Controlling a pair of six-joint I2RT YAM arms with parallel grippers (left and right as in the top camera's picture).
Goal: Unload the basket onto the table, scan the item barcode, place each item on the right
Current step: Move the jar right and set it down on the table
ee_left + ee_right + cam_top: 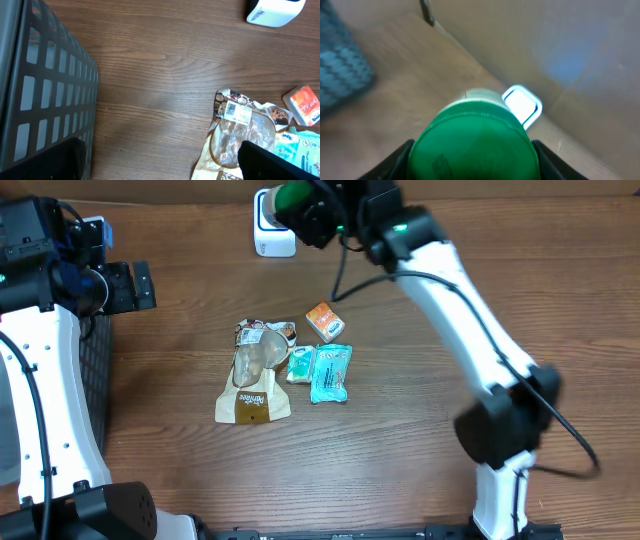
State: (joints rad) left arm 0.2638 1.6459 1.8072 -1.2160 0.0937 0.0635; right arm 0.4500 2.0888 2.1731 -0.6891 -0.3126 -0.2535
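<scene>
Overhead first: the right arm [450, 310] is stretched to the far edge of the tabletop [400, 450]. The right jaws are roughly half open and clamped on a green round item [293, 197], held right next to the white scanner [272, 228]. That's the task's thing, moving quickly there presumably so its barcode meets the reader. The left arm [40, 340] sits off by the black basket [95, 370], left jaws spread wide and empty, I'd guess just keeping out of the way. A brown pouch [253, 375], orange packet [325, 321] and teal packet [331, 372] lie mid-table, probably waiting their turn.

Left wrist: basket mesh, the pouch, a corner of the scanner, and nothing between the fingers [50, 160].

Right wrist: the green item fills the bottom of the frame between the jaws, with the scanner's lit window just past it. No barcode visible, so I can't tell if it's aimed properly. It may need a twist.
</scene>
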